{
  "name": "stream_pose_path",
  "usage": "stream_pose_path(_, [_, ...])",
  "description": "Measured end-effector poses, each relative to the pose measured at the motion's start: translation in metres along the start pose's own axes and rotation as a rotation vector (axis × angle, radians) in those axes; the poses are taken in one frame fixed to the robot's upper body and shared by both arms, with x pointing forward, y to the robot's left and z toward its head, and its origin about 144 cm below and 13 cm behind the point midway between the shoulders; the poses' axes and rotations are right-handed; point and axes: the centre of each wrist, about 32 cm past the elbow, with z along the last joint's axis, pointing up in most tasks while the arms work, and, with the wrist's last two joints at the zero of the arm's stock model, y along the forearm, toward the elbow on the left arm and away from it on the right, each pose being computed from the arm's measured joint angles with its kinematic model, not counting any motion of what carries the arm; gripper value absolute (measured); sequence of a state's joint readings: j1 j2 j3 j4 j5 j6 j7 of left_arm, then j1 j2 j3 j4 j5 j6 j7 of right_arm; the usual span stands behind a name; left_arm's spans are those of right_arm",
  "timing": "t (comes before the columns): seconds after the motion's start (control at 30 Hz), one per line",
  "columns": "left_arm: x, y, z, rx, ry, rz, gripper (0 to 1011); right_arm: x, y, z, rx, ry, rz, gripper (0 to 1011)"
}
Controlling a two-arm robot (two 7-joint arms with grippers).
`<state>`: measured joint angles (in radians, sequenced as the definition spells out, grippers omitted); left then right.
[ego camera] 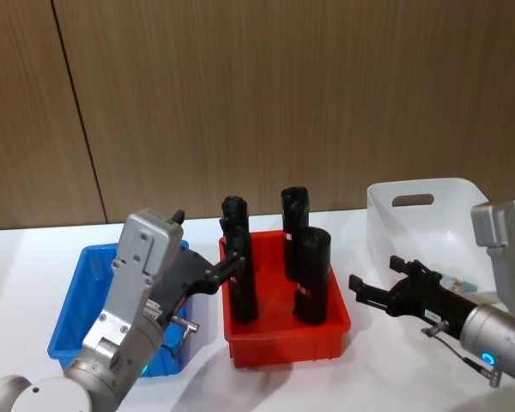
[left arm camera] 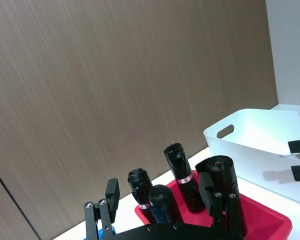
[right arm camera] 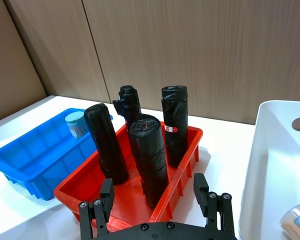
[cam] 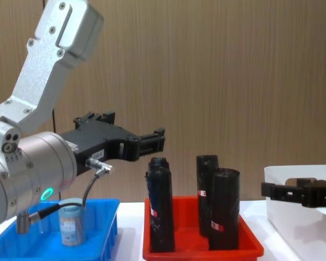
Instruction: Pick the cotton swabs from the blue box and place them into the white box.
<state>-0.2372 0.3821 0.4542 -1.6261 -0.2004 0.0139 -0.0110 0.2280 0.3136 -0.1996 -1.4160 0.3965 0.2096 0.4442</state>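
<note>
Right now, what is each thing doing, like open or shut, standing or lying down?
left gripper: open, empty, raised above the blue box.
right gripper: open, empty, beside the white box.
blue box: one cotton swab jar standing upright inside, lid on.
white box: one swab jar inside.
red tray: four black cylinders standing upright.
</note>
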Motion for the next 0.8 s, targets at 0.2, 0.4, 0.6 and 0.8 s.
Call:
stream_pose_path(0.2, [0.0, 0.0, 0.0, 0.0, 0.0, 0.0, 1004, 0.012, 0.009, -0.002, -0.014, 0.016, 0.036, 1002])
stream_pose_path(0.4, [0.0, 0.0, 0.0, 0.0, 0.0, 0.0, 1004, 0.023, 0.018, -0.004, -0.018, 0.022, 0.072, 1002])
stream_pose_path(0.6, [0.0, 0.0, 0.0, 0.0, 0.0, 0.0, 1004, 0.031, 0.026, -0.008, -0.025, 0.015, 0.101, 1001])
stream_pose_path(0.8, [0.0, 0.0, 0.0, 0.0, 0.0, 0.0, 1004, 0.038, 0.035, -0.012, -0.035, 0.004, 0.126, 1001])
